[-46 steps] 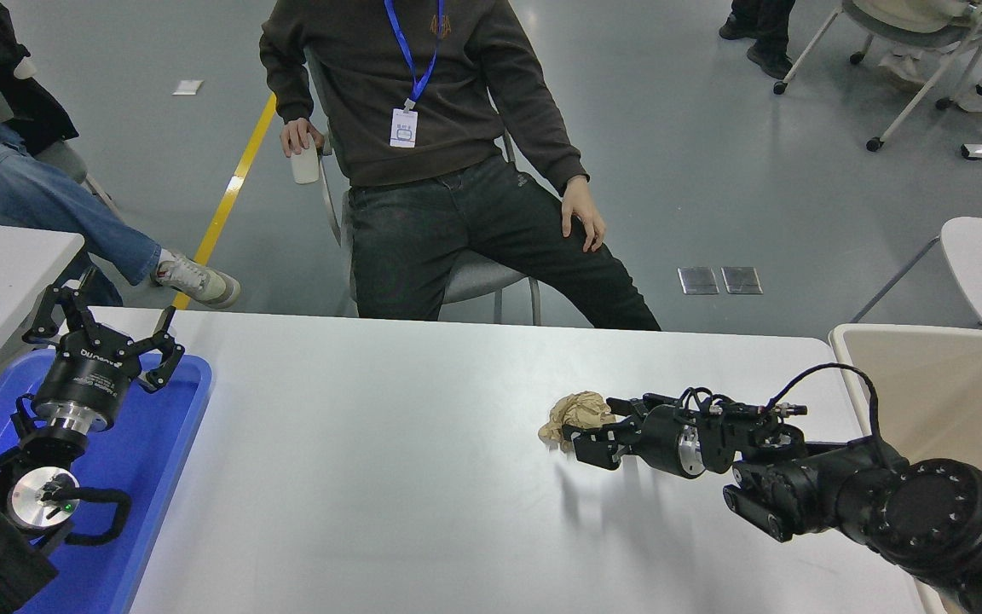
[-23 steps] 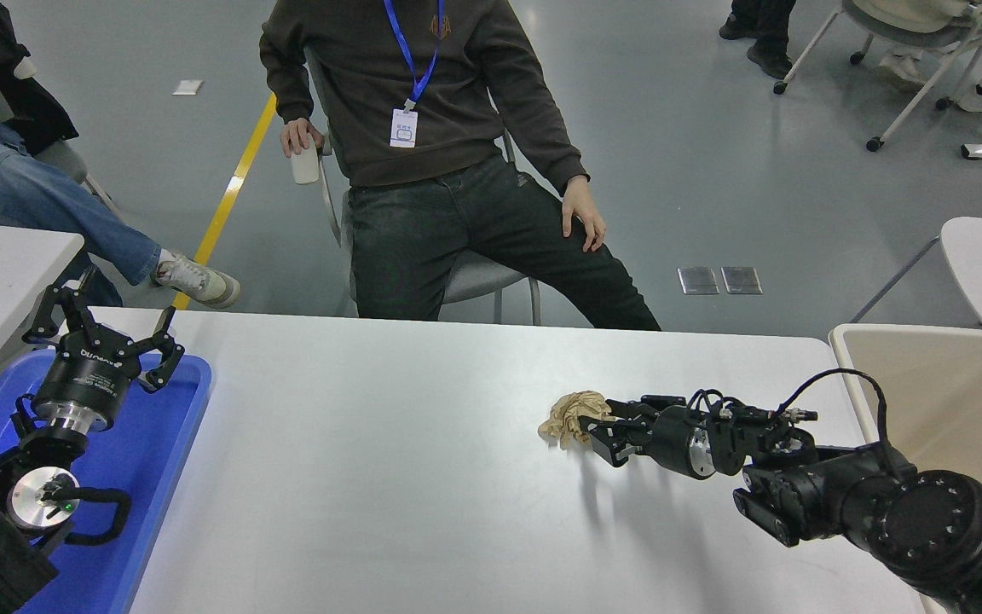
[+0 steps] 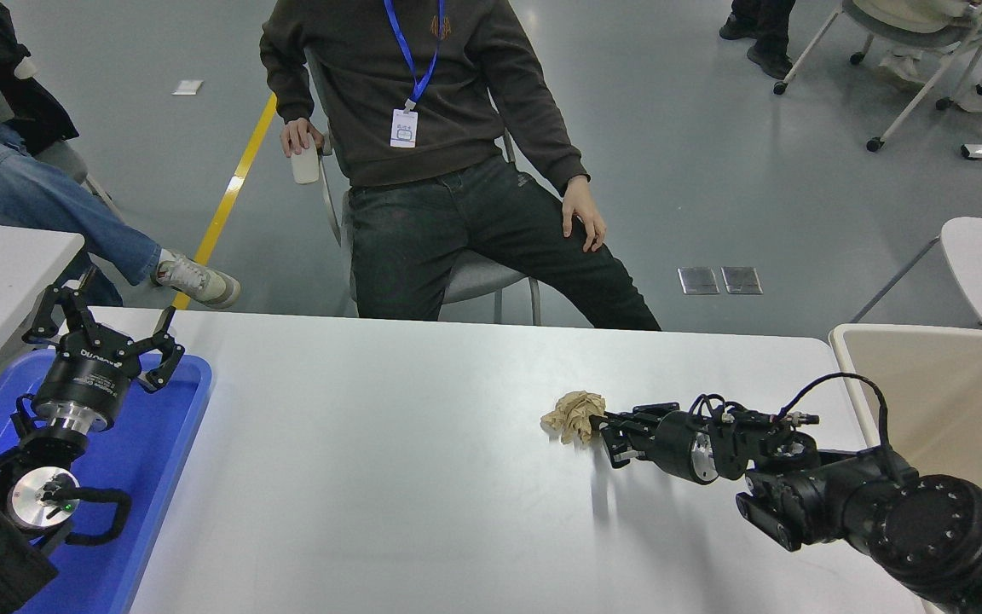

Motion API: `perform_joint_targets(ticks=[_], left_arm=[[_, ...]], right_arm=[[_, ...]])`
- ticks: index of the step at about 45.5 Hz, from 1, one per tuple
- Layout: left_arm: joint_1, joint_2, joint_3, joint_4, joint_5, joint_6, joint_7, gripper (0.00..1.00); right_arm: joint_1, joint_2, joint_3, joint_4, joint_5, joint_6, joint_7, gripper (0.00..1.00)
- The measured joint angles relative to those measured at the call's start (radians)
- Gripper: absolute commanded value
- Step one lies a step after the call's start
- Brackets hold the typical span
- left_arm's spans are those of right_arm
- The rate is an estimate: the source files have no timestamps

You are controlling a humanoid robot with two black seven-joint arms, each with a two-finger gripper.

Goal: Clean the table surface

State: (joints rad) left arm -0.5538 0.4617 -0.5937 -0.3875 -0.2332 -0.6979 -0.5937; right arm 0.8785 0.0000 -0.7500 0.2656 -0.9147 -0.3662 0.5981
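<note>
At the tip of the right gripper (image 3: 603, 424), a crumpled brown paper ball (image 3: 574, 413) is pinched between its closed fingers, just over the table surface (image 3: 389, 477). Far to its left, the left gripper (image 3: 107, 328) is parked wide apart above the blue tray (image 3: 158, 460).

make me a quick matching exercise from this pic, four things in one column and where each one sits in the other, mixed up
1. crumpled paper ball
2. blue tray
3. beige bin
4. left gripper

A. at the table's right edge
B. parked above the blue tray
C. at the right gripper's fingertips, mid-table
D. on the table's left end

Pairs: 1-C, 2-D, 3-A, 4-B
</note>
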Motion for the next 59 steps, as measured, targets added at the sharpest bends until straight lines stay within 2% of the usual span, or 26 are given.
perform_joint_targets(ticks=[9, 19, 30, 41, 51, 59], left_arm=[[0.0, 0.0, 0.0, 0.0, 0.0, 0.0, 0.0, 1.0], [0.0, 0.0, 0.0, 0.0, 0.0, 0.0, 0.0, 1.0], [0.0, 0.0, 0.0, 0.0, 0.0, 0.0, 0.0, 1.0], [0.0, 0.0, 0.0, 0.0, 0.0, 0.0, 0.0, 1.0], [0.0, 0.0, 0.0, 0.0, 0.0, 0.0, 0.0, 1.0], [0.0, 0.0, 0.0, 0.001, 0.0, 0.0, 0.0, 1.0]], right_arm=[[0.038, 0.0, 0.021, 0.005, 0.01, 0.0, 0.04, 0.0], [0.16, 0.0, 0.069, 0.049, 0.076, 0.0, 0.116, 0.0], [0.357, 0.0, 0.104, 0.141, 0.271, 0.032, 0.146, 0.0], [0.483, -0.012, 0.122, 0.16, 0.436, 0.087, 0.151, 0.0], [0.537, -0.072, 0.155, 0.107, 0.537, 0.142, 0.145, 0.0], [0.519, -0.15, 0.189, -0.019, 0.59, 0.219, 0.125, 0.0]])
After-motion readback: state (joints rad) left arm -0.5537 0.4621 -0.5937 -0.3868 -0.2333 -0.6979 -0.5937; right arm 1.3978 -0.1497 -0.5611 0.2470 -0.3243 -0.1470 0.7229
